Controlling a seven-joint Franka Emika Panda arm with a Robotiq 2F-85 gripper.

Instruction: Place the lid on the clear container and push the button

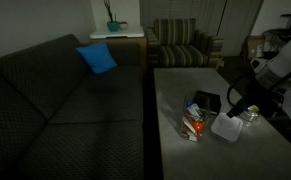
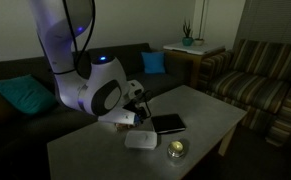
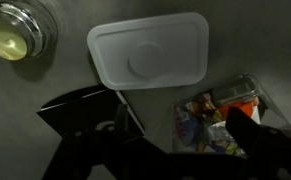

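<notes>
End effector point(image 3: 175, 150) gaping, empty; the lid point(image 3: 148, 52) lies flat on the table point(image 3: 270, 40), may skid into the clear container point(image 3: 220, 115).

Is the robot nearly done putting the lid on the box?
Not yet. Nothing looks done: the lid lies flat on the table beside the clear container. The gripper hangs open above them, holding nothing. Left: grab the lid, cover the container, push the button.

Dim, grainy, softly blurred views; shadows swallow the edges.
</notes>
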